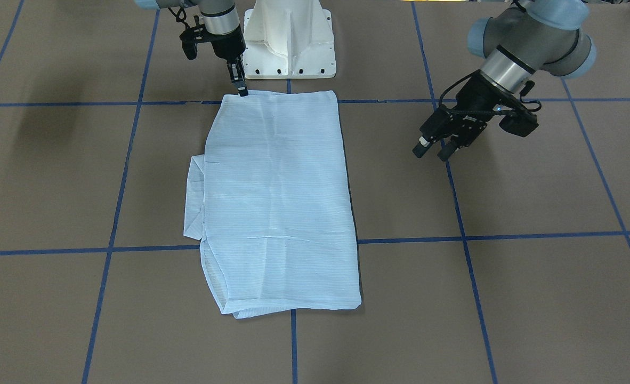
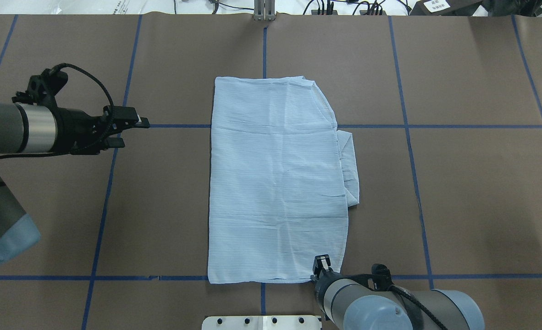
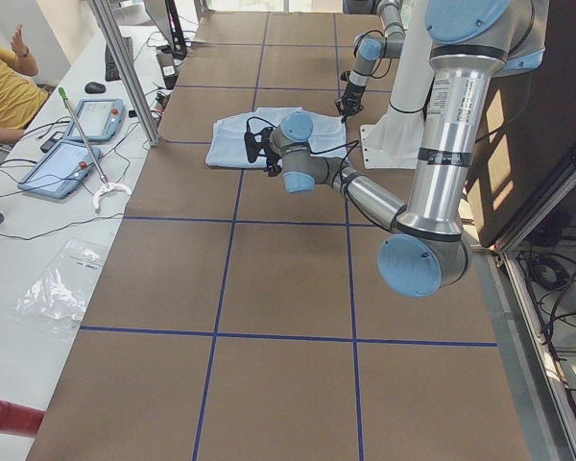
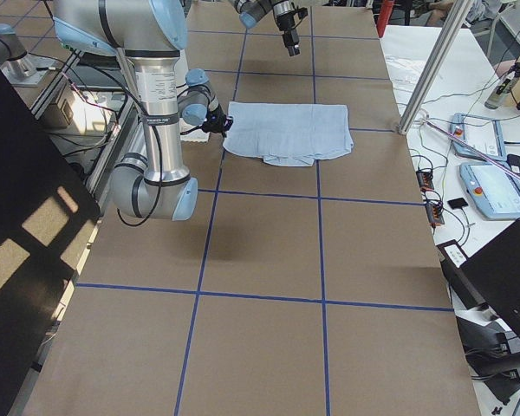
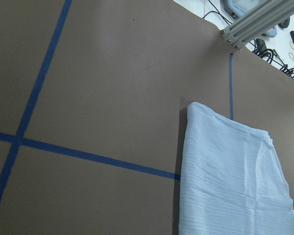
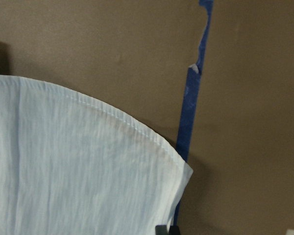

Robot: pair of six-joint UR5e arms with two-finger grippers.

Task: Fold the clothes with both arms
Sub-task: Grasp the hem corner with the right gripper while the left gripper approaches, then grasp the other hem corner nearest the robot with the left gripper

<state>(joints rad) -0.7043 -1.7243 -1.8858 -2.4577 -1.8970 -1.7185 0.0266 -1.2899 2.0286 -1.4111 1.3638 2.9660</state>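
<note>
Shirt (image 2: 275, 183): pale-blue, fine stripes, folded to a rectangle, flat at centre of worktop (image 2: 459, 192); folded bit (image 2: 350, 165) sticks out at its right edge.
R tool (image 2: 322, 262): at shirt's right corner nearest the pedestal (image 2: 262, 322), jaws shut, cloth clamped.
L tool (image 2: 135, 133): well left of shirt, jaws apart, empty.

- No text, brand, number or sign can be read in any view.
- White label (image 2: 436, 5) on a dark box (image 2: 454, 6) at the table's far edge, overhead view: it carries print, too small to read.
- Tablet screens (image 4: 500, 189) on the side bench, exterior right view: contents too blurred to read.
</note>
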